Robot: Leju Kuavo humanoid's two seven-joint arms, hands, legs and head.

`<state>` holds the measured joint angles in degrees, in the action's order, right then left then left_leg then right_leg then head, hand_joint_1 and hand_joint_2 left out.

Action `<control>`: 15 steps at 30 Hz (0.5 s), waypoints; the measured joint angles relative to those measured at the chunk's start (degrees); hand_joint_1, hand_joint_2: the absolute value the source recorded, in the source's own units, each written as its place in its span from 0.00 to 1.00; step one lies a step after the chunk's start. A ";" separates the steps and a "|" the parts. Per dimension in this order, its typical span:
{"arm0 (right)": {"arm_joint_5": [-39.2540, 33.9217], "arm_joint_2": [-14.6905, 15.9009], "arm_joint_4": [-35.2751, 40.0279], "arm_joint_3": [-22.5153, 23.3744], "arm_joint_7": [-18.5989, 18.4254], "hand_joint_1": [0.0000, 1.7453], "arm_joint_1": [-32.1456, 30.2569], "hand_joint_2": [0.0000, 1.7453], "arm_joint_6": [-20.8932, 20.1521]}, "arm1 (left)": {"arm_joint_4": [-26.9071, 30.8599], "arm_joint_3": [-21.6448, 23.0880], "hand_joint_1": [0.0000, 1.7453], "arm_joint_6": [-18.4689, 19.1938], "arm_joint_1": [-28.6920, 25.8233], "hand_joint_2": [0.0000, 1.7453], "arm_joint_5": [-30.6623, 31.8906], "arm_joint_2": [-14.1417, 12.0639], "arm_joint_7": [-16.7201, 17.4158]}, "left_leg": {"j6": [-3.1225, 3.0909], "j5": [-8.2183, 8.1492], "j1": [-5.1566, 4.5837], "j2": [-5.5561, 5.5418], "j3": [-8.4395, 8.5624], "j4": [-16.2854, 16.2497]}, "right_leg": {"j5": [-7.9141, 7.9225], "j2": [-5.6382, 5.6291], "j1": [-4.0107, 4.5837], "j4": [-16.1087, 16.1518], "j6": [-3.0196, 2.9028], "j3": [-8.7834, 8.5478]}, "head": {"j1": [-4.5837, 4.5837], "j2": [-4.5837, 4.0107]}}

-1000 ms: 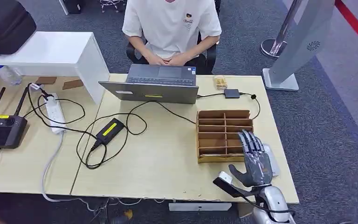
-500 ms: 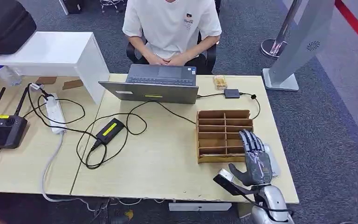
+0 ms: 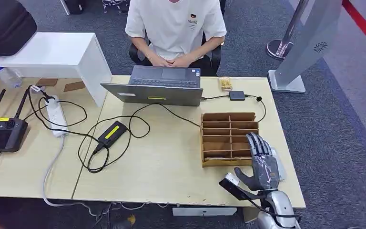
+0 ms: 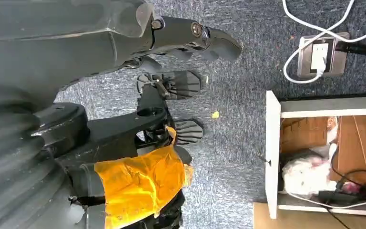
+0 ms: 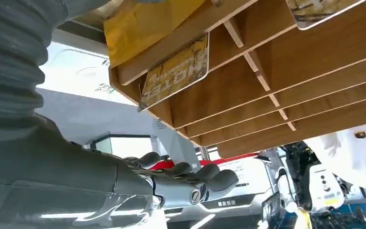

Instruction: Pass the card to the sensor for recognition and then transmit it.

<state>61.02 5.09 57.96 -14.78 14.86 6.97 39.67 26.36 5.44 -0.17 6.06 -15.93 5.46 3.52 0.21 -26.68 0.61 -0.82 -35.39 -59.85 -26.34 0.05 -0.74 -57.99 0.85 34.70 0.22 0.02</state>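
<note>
right hand (image 3: pixel 262 164) hovered empty, fingers spread, beside the slotted wooden rack (image 3: pixel 226 138), likely lining up for a card (image 5: pixel 175 72); left hand (image 4: pixel 190 38) hung empty too.

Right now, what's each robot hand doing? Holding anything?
Left hand: open, holding nothing.
Right hand: open beside the box, holding nothing.

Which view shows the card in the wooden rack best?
The right wrist view: the card sits close up in a slot of the wooden rack, its printed face visible. In the head view the rack is seen from above with the right hand beside it, but the cards cannot be made out. The left wrist view looks at the floor.
</note>
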 joint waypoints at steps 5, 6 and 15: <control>-0.83 0.09 -0.02 0.00 0.50 1.00 -0.07 1.00 0.00 | 0.00 0.00 0.00 0.07 0.00 1.00 -0.07 -0.02 0.02 | 0.00 0.00 0.00 0.00 0.00 0.00 | 0.00 0.00 0.00 0.00 0.00 0.00 | 0.00 0.00; -1.12 0.11 -0.02 0.00 0.72 1.00 -0.06 1.00 0.00 | 0.00 0.00 0.00 0.07 0.00 1.00 -0.09 -0.04 0.04 | 0.00 0.00 0.00 0.00 0.00 0.00 | 0.00 0.00 0.00 0.00 0.00 0.00 | 0.00 0.00; -3.87 0.31 -0.09 0.00 1.73 0.93 -0.03 1.00 -0.13 | 0.15 0.00 0.00 0.13 -0.01 1.00 -0.26 -0.11 0.02 | 0.00 0.00 0.00 0.00 0.00 0.00 | 0.00 0.00 0.00 0.00 0.00 0.00 | 0.00 0.00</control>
<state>57.15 5.40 57.88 -14.78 16.59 6.95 39.54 26.51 5.44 -0.04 6.05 -16.20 5.35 3.54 0.21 -26.68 0.61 -0.82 -35.39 -59.85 -26.34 0.05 -0.74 -57.99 0.84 34.70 0.22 0.02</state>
